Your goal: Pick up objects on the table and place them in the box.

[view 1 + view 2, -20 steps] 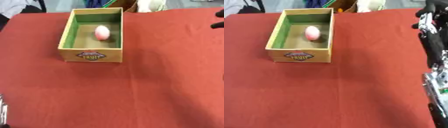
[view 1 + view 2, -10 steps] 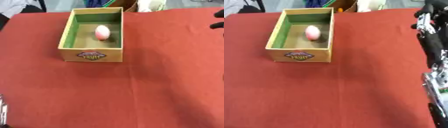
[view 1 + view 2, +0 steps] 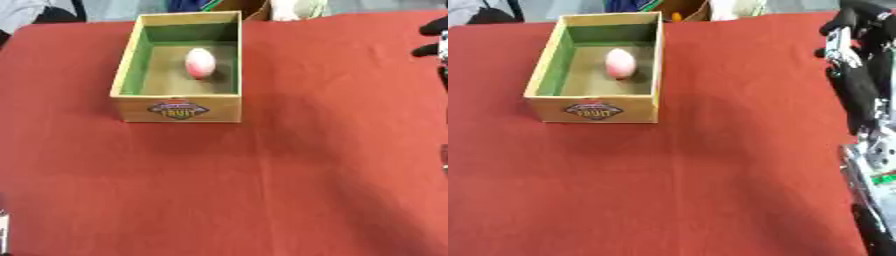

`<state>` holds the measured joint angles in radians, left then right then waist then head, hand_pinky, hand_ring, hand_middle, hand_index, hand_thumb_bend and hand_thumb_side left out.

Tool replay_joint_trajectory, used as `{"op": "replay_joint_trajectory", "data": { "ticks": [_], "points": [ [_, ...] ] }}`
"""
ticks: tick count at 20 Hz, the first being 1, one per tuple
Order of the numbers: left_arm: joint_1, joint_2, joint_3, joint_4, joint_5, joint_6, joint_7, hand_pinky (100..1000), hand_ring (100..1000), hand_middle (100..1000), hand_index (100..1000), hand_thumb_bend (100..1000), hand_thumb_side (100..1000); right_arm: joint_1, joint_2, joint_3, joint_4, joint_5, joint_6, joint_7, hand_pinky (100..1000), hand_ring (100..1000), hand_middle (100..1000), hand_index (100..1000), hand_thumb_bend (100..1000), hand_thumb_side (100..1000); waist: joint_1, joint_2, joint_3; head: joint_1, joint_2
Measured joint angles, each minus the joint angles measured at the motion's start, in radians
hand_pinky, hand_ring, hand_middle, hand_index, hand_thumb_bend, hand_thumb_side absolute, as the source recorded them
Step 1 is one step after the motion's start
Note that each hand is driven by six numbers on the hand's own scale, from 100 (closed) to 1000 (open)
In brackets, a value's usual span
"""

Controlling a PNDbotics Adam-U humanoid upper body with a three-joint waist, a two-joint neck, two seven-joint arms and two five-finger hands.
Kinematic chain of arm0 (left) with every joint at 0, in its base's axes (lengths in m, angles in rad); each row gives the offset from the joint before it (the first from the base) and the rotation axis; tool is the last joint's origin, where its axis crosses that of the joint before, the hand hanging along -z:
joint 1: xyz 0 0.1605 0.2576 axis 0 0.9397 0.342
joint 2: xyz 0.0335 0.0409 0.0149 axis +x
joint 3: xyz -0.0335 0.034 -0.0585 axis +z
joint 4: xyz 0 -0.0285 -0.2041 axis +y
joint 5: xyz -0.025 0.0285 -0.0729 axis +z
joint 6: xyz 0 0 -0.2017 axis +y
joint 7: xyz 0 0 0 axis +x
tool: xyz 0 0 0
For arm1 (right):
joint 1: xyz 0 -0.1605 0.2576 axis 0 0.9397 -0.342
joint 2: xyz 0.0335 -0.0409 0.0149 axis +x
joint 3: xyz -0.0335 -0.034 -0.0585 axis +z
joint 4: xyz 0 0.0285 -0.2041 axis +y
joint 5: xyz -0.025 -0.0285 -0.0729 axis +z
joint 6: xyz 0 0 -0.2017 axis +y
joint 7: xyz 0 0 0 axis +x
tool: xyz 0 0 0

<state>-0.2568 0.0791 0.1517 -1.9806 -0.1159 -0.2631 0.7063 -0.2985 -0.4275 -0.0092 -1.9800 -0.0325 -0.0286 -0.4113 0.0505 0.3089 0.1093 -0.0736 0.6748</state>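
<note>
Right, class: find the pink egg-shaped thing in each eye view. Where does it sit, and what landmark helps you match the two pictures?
Left eye view: the pink egg lies inside the box, upper centre-left of the picture.
Right eye view: the same egg in the box, further left.
Shared landmark: the diamond-shaped label on the box's near wall.

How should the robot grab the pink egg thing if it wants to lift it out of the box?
Probably from straight above. The smooth pink egg-shaped object lies on the floor of the open-topped wooden box, whose walls block the sides. Fingers should close across its narrower middle, left to right, since its long axis points away from the robot.
</note>
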Motion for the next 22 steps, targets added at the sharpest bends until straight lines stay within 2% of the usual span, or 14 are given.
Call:
{"op": "replay_joint_trajectory", "data": {
  "ticks": [4,10,13,22],
  "points": [
    [0.000,0.000,0.001,0.000,0.000,0.000,0.000,593,521,471,628,100,673,0.000,0.000,-0.003,0.000,-0.001,-0.001,0.002,510,655,546,747,100,491,-0.001,0.000,-0.002,-0.006,0.000],
    [0.000,0.000,0.002,0.000,-0.002,0.000,0.000,592,521,471,628,100,673,0.000,0.001,-0.003,0.000,-0.004,-0.001,0.001,510,656,546,748,100,492,-0.006,0.000,-0.004,-0.070,0.000],
    [0.000,0.000,0.002,0.000,-0.003,0.000,0.000,592,522,471,628,100,673,-0.001,0.001,-0.004,0.000,-0.004,-0.001,0.001,510,656,547,748,100,491,-0.008,0.000,-0.004,-0.087,0.000],
    [0.000,0.000,0.002,0.000,-0.003,-0.002,0.002,592,522,471,628,100,672,-0.001,0.006,-0.004,0.000,-0.004,-0.002,0.001,511,658,547,748,100,493,-0.016,0.000,-0.003,-0.073,-0.008]
  ]
}}
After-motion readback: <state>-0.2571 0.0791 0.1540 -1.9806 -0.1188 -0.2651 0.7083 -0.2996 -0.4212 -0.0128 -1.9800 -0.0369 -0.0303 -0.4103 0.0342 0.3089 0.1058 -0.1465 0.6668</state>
